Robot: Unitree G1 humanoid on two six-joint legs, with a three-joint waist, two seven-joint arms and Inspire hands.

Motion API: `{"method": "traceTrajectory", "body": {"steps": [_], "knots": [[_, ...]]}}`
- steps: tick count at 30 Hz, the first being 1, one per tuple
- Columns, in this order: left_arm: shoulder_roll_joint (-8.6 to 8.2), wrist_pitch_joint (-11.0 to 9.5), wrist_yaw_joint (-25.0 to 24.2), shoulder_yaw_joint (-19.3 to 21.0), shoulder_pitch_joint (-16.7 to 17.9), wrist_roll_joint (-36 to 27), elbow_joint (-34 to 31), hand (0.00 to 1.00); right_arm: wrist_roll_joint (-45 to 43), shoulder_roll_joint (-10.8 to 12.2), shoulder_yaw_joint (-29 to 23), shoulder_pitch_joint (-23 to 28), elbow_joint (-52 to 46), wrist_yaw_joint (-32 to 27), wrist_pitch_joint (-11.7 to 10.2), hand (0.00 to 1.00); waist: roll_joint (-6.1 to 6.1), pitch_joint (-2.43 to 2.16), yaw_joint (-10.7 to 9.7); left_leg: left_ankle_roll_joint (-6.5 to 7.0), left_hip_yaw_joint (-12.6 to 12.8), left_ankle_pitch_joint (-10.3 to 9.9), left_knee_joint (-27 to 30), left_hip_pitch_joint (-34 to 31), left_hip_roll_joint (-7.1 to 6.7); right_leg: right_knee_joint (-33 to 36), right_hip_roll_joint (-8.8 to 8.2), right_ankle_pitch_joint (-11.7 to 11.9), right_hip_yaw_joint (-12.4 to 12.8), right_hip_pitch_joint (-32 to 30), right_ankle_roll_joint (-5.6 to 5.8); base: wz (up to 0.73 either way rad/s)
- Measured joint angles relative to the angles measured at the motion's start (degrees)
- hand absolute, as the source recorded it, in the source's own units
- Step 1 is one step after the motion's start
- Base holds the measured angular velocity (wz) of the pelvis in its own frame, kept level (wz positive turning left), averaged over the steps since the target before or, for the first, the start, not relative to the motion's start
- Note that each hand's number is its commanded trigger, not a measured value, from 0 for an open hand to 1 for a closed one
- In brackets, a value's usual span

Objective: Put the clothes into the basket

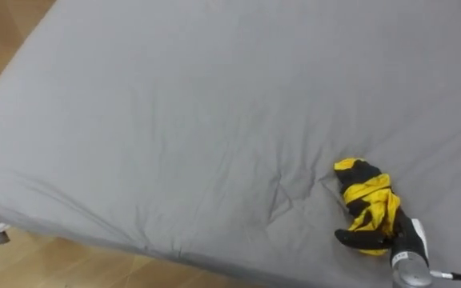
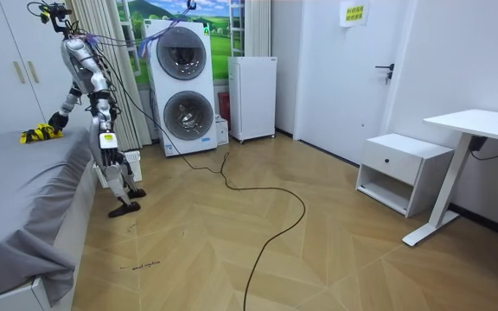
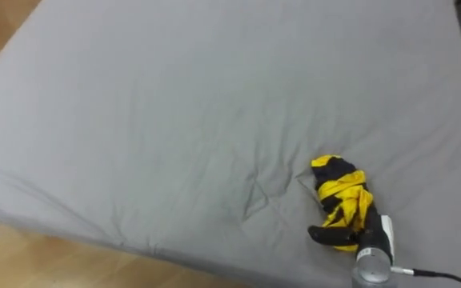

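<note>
So we've got the yellow-and-black clothes (image 1: 365, 194) bunched in one small heap on the grey bed (image 1: 174, 120), over by its right side and close to the near edge. The right hand (image 1: 403, 237) comes in from the lower right, and as far as we can see its dark fingers (image 1: 350, 238) are open at the lower end of the heap, not gripping it. In the room view the robot stands at the bedside, leaning over, with stacked washing machines (image 2: 182, 86) behind it.
</note>
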Motion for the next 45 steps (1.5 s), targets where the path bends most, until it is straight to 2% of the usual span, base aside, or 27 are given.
{"method": "traceTrajectory", "body": {"steps": [4,7,8,10,11,13,15,22,26,28,30,32,36,38,40,41,42,45], "knots": [[0.44,1.6,-0.5,-0.2,0.0,1.4,-1.2,0.0,-3.9,-3.3,0.6,-0.3,3.6,-1.3,0.1,1.0,1.18,0.18,2.0,0.43,-0.4,0.2,0.2,-0.6,-0.12,0.0,-0.08,-0.2,0.1,-0.2,0.28,0.14],[0.67,2.1,-0.7,-0.2,-0.2,1.4,-1.3,0.0,-3.8,-5.3,0.7,-1.5,6.9,-1.5,0.2,1.0,1.5,0.26,2.9,0.47,-1.0,0.3,0.3,-0.9,-0.24,0.0,-0.01,-0.2,-0.4,-0.3,0.29,0.09],[0.7,2.5,-0.7,-0.4,-0.6,1.4,-1.3,0.0,-3.5,-5.8,0.8,-1.6,7.5,-1.5,0.3,1.0,1.79,0.19,2.9,0.45,-1.6,0.3,0.4,-1.3,-0.74,0.0,0.08,-0.3,-0.9,-0.3,0.28,0.22],[0.76,3.0,-0.7,-1.1,-1.1,1.3,-1.6,0.0,-2.5,-6.4,0.8,-2.6,8.7,-1.8,0.9,1.0,2.11,-0.02,2.8,0.39,-1.6,0.4,0.9,-1.9,-0.76,0.0,0.13,-0.3,-1.6,-0.8,0.27,0.19],[0.8,3.0,-0.7,-2.0,-1.5,1.1,-1.7,0.0,-1.7,-6.7,0.7,-3.3,9.4,-2.3,1.0,1.0,2.43,-0.29,2.8,0.37,-1.8,0.5,0.8,-2.7,-0.8,0.0,0.12,-0.3,-1.8,-1.3,0.24,0.13],[0.8,3.1,-0.8,-2.5,-2.6,1.0,-1.7,0.0,-0.7,-7.1,0.4,-4.6,10.7,-3.2,1.2,1.0,3.0,-0.43,2.8,0.33,-1.8,0.9,0.4,-3.4,-0.82,0.1,0.11,-0.2,-2.0,-2.1,0.16,0.07],[0.85,3.0,-0.8,-2.5,-3.9,1.1,-1.8,0.0,-0.1,-7.6,-0.1,-5.3,11.3,-4.0,1.2,1.0,3.13,-0.37,2.8,0.24,-1.8,1.4,-0.2,-3.7,-0.85,1.1,-0.12,-0.1,-2.1,-3.2,-0.02,0.06],[0.85,2.4,-1.3,-2.5,-5.0,-1.8,-1.3,0.0,6.6,-6.8,-0.9,-5.6,11.4,-4.0,0.6,1.0,2.33,-0.08,2.4,0.2,-0.3,1.5,-2.8,-2.6,-0.78,0.7,-0.31,-0.2,-0.3,-3.7,-0.11,-0.1],[0.87,1.9,-1.1,-2.6,-4.8,-3.0,-1.2,0.0,7.6,-5.9,-1.8,-4.5,9.2,-3.7,0.6,1.0,1.4,0.38,1.0,0.31,0.6,1.6,-4.2,-0.9,-0.83,0.6,-0.58,-0.3,0.7,-2.9,0.09,-0.1],[0.88,1.6,-1.0,-2.6,-4.8,-3.3,-1.2,0.0,8.8,-5.5,-2.1,-3.6,8.3,-3.1,0.6,1.0,1.1,0.39,0.4,0.32,1.2,1.6,-4.5,0.3,-0.91,0.3,-0.72,-0.4,1.0,-1.7,0.23,-0.02],[0.87,1.0,-0.5,-2.6,-4.6,-3.2,-1.6,0.0,10.3,-5.1,-2.1,-1.7,6.2,-2.4,0.6,1.0,0.71,0.43,-0.2,0.48,2.1,1.7,-5.3,2.0,-0.93,-0.2,-0.74,-0.5,2.1,-0.2,0.48,-0.07],[0.86,0.3,-0.5,-2.4,-4.4,-3.3,-2.4,0.0,12.2,-4.0,-2.2,1.1,3.0,-1.4,0.7,1.0,-0.16,0.08,-0.6,0.62,4.2,1.8,-6.1,3.8,-0.76,-0.4,-0.75,-0.6,4.4,0.3,0.55,-0.3],[0.84,-0.8,-0.5,-2.2,-4.1,-3.1,-3.3,0.0,12.3,-3.0,-2.9,6.7,-6.1,-1.1,1.4,1.0,-1.55,-0.05,-2.2,0.64,5.4,1.8,-6.4,5.9,-0.77,-1.2,-0.83,-0.6,6.5,2.0,0.56,-0.29],[0.68,-0.9,-0.4,-1.0,-3.5,-2.5,-3.6,0.0,11.9,-2.7,-4.4,10.1,-12.0,-0.8,1.4,1.0,-2.68,-0.27,-3.0,0.65,7.9,1.7,-6.9,8.3,-0.56,-1.1,-0.94,-0.6,9.2,3.3,0.58,-0.51],[0.44,-0.9,-0.1,0.1,-2.5,-1.8,-3.6,0.0,11.6,-2.7,-5.5,12.0,-15.4,-0.4,1.4,1.0,-3.04,-0.51,-3.6,0.76,8.6,1.5,-7.4,10.4,-0.48,-1.2,-0.93,-0.6,11.1,4.5,0.59,-0.58],[0.36,-0.9,0.3,0.1,-2.2,-1.8,-3.2,0.0,11.2,-2.7,-6.8,12.8,-16.9,0.1,1.4,1.0,-3.13,-0.51,-3.7,0.75,9.4,1.4,-8.0,12.0,-0.33,-1.2,-0.87,-0.5,12.6,5.3,0.63,-0.65],[0.34,-0.9,0.4,0.1,-2.0,-1.9,-3.1,0.0,10.9,-2.7,-7.3,13.0,-17.5,0.2,1.4,1.0,-3.14,-0.5,-3.8,0.75,9.8,1.4,-8.3,12.6,-0.26,-1.1,-0.81,-0.5,13.0,5.6,0.64,-0.62],[0.24,-0.9,0.1,1.9,-1.4,-1.8,-2.9,0.0,9.9,-2.7,-9.8,14.0,-21.2,0.6,1.8,1.0,-3.06,-0.54,-5.2,0.59,10.5,0.7,-9.0,15.0,0.31,-1.0,-0.14,-0.5,16.1,6.4,0.64,-0.5]]}}
